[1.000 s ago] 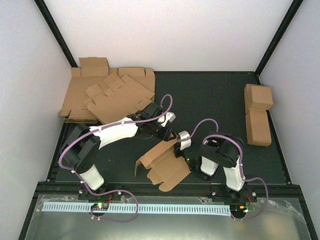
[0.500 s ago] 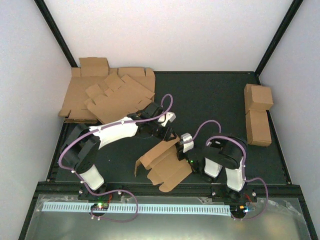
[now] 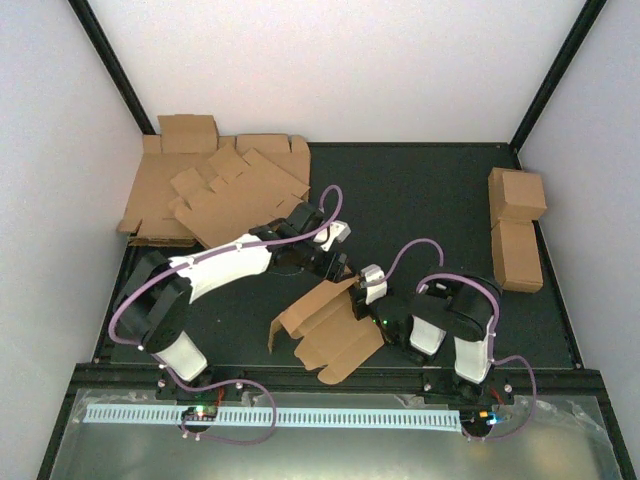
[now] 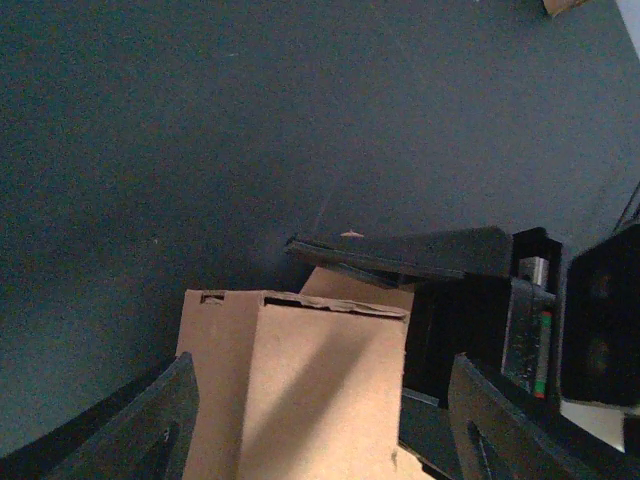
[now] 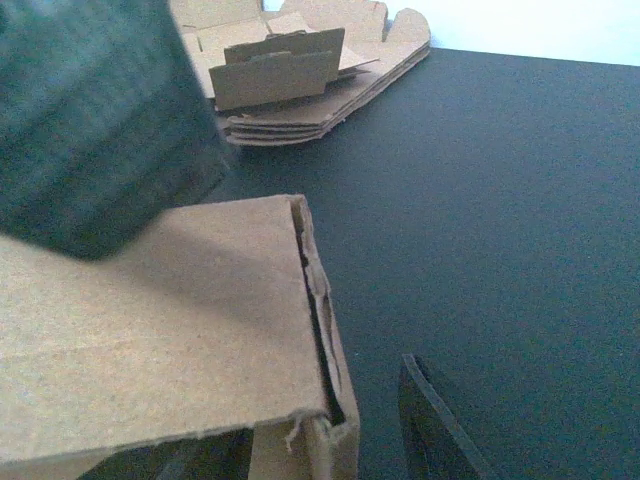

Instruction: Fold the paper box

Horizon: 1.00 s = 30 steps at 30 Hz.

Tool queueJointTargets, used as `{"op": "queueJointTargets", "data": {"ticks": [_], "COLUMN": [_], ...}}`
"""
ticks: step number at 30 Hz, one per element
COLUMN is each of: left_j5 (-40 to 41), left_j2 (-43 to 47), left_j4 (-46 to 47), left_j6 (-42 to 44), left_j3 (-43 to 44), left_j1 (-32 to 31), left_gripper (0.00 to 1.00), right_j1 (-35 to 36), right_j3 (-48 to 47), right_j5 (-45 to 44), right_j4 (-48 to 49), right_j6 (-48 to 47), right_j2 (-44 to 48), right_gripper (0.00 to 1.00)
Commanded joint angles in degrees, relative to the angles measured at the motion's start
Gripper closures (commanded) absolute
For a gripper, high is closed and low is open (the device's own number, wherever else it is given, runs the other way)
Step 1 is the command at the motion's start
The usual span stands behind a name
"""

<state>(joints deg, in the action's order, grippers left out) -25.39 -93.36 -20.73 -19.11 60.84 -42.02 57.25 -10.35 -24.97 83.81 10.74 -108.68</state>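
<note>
Top external: half-folded brown corrugated cardboard paper box [image 3: 325, 335] is lying near-centre on dark worktop [image 3: 430, 200]. Left fingers [image 4: 150, 425] are straddling a flap, wide; right fingers [image 5: 432, 425] grip unclear. Next probably needs regrasping flap, folding upright.

- Table [image 3: 430, 200]: dark matte top, closed in by pale walls at the far side, left and right.
- Stack of flat brown blanks [image 3: 215, 190]: lies in the far left corner, its sheets fanned out of line.
- Far closed carton [image 3: 517, 193] and near closed carton [image 3: 517, 257]: lie end to end along the right edge, touching.
- Paper box [image 3: 325, 335]: partly folded, rests near the front edge at the middle, some panels raised, tabbed flaps spread on the top.
</note>
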Motion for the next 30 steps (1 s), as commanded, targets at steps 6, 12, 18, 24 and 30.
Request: {"op": "queueJointTargets", "data": {"ticks": [6, 12, 18, 24, 30], "left_j5": [2.71, 3.41, 3.21, 3.41, 3.55], "left_j2": [5.39, 6.8, 6.98, 8.55, 9.86], "left_j4": [-1.47, -1.16, -1.19, -0.91, -0.85], "left_j6": [1.3, 1.12, 1.14, 0.96, 1.01], "left_j3": [1.38, -0.65, -1.37, -2.24, -3.53], "left_j1": [0.09, 0.34, 0.62, 0.89, 1.21], "left_gripper": [0.18, 0.2, 0.22, 0.22, 0.22], "right_j1": [0.35, 0.4, 0.45, 0.4, 0.35], "right_j3": [1.12, 0.46, -0.59, -1.35, -1.99], "right_j5": [-1.6, -0.79, -0.57, 0.63, 0.34], "right_j4": [4.02, 4.02, 4.0, 4.05, 4.06], "right_j6": [-1.56, -2.43, -3.16, -3.24, -2.75], "right_j2": [2.44, 1.84, 1.02, 0.22, -0.94], "right_gripper": [0.56, 0.66, 0.73, 0.81, 0.87]}}
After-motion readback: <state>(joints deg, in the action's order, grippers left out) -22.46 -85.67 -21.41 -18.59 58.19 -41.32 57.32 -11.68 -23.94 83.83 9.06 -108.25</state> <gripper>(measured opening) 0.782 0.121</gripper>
